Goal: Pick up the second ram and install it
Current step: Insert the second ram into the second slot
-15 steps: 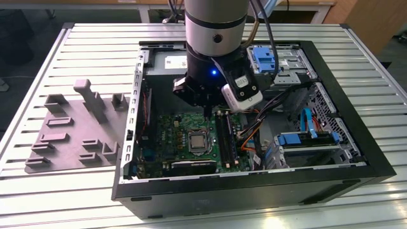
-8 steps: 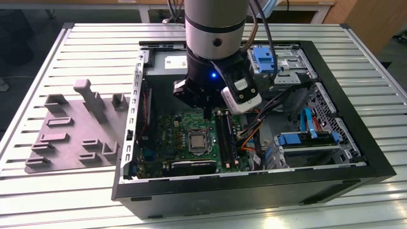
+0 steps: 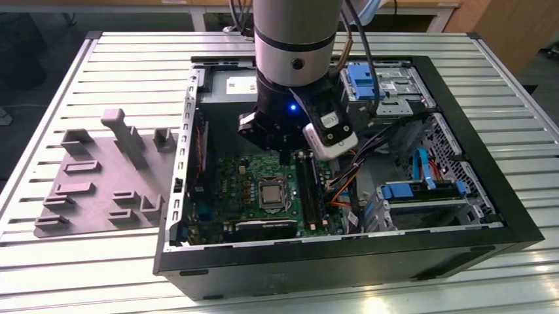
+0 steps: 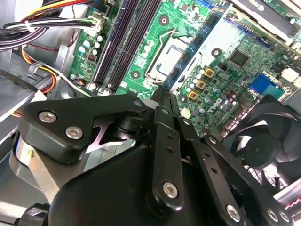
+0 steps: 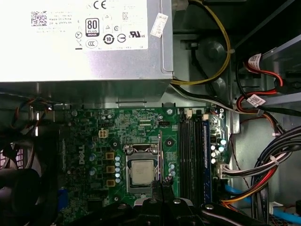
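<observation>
With fingers closed on the second ram, the gripper [image 4: 162, 96] hung over the motherboard [image 5: 89, 127], where another ram [image 5: 206, 155] looked seated in the slot along its cable-side edge, but installation was not yet done

Tally for your log. On the bench [image 3: 131, 65] you have one open computer case [image 3: 349, 258] and one grey fixture plate [image 3: 96, 196] near the edge at the exterior view's left. One arm [image 3: 292, 39], one gripper [image 4: 164, 96]. Inside the case: one motherboard [image 5: 136, 120], one processor socket [image 5: 142, 170], one power supply [image 5: 80, 61], one fan [image 4: 261, 150], three yellow-framed square components [image 4: 201, 84], two blue drive brackets [image 3: 410, 190].
</observation>
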Motion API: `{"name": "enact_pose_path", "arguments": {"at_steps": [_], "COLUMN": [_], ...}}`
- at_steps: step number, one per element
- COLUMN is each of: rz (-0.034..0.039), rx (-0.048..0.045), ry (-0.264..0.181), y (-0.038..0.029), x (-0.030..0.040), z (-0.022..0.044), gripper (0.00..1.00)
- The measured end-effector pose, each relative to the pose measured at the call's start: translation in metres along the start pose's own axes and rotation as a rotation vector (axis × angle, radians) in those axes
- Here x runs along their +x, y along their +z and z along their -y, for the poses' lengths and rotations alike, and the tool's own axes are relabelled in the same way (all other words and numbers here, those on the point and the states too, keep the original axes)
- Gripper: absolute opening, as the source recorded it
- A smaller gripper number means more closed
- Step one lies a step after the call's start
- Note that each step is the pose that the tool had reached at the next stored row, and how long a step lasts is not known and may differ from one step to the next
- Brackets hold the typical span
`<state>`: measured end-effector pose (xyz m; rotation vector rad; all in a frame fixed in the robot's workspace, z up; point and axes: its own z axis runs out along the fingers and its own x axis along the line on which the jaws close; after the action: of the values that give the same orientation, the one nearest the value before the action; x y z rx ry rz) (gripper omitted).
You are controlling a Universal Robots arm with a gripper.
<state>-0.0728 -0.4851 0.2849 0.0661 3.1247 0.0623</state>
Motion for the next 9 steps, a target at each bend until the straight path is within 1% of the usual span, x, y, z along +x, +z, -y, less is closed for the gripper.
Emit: {"name": "enact_pose_path", "arguments": {"at_steps": [9], "rz": [0.0], "rx": [-0.0001], "ry": [0.0], "y": [0.0076], "x": [0.0001], "z": [0.0003], "gripper": [0.12]}}
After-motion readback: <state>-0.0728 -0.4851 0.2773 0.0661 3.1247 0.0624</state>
